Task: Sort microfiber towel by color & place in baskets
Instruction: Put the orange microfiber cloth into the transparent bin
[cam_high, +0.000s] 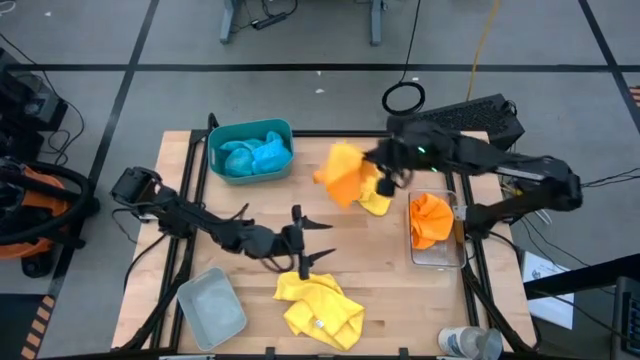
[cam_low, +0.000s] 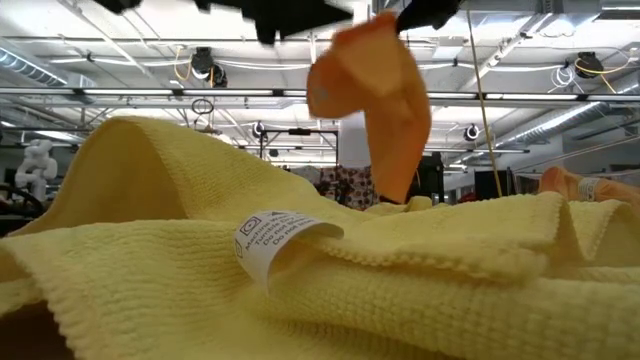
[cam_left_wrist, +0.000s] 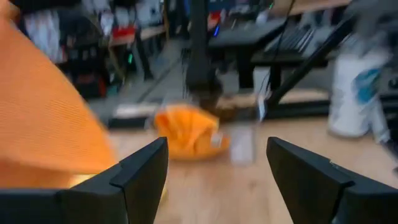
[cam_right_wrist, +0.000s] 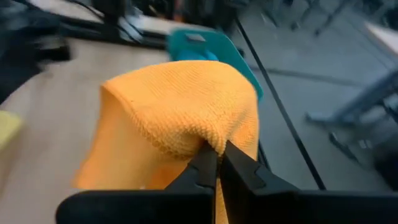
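The orange towel (cam_high: 343, 173) hangs lifted above the table centre, pinched by a fold in the closed right gripper (cam_right_wrist: 217, 163), directly above a yellow towel (cam_high: 376, 198) lying on the table. A second orange towel (cam_high: 430, 220) already sits in the clear basket (cam_high: 436, 255); both blue towels (cam_high: 255, 155) fill the teal basket (cam_high: 250, 130); the pale grey basket (cam_high: 211, 308) is empty, with another yellow towel (cam_high: 318, 308) beside it. The left gripper (cam_high: 312, 243) moves near the table centre, fingers open, holding nothing. Risk: the grip is on a small fold, so the towel may slip free in transit, or its hanging edge may drag the yellow towel beneath. The surface is a light wooden table (cam_high: 185, 180); beyond it is a workshop floor with cables
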